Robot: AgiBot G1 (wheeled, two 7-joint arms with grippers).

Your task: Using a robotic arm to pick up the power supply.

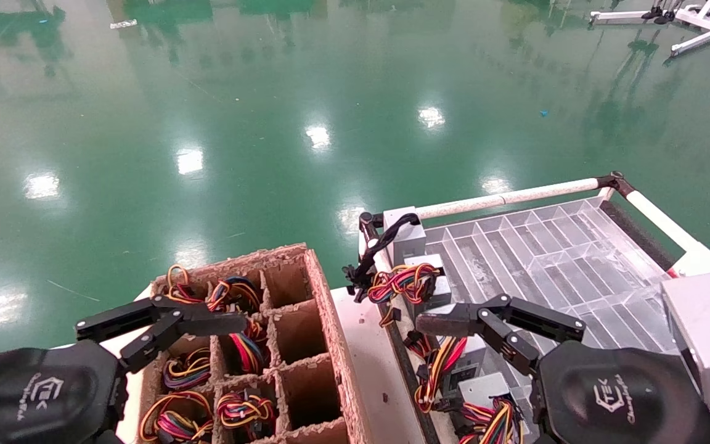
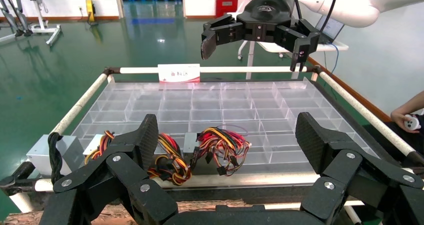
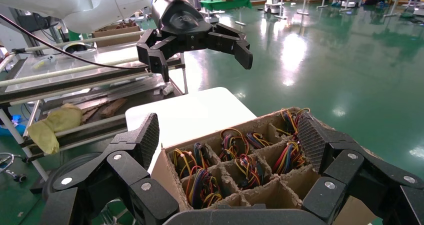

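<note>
Green glossy floor (image 1: 269, 123) is recorded behind two stations. Head view: a cardboard divider box (image 1: 324, 308) with wired units in its cells is set on the left; a clear compartment tray (image 1: 564, 246) on a railed cart is set on the right, with several power supplies along its left edge. The left end effector (image 1: 164, 324) hangs over the box, jaws spread wide, nothing held. The right end effector (image 1: 490, 330) hangs over the tray's left edge, also wide and empty.

Left wrist view: the nearest power supply (image 2: 190, 144) is seen in the tray amid tangled wires (image 2: 220, 147); the right end effector (image 2: 252, 45) is poised well above the tray's far side.

Right wrist view: the box cells hold wire bundles (image 3: 240, 165).

Risks judged: fingers may snag loose wires rather than the casing; neighbouring units may be dragged along; a wall of the tray may be struck on descent.
</note>
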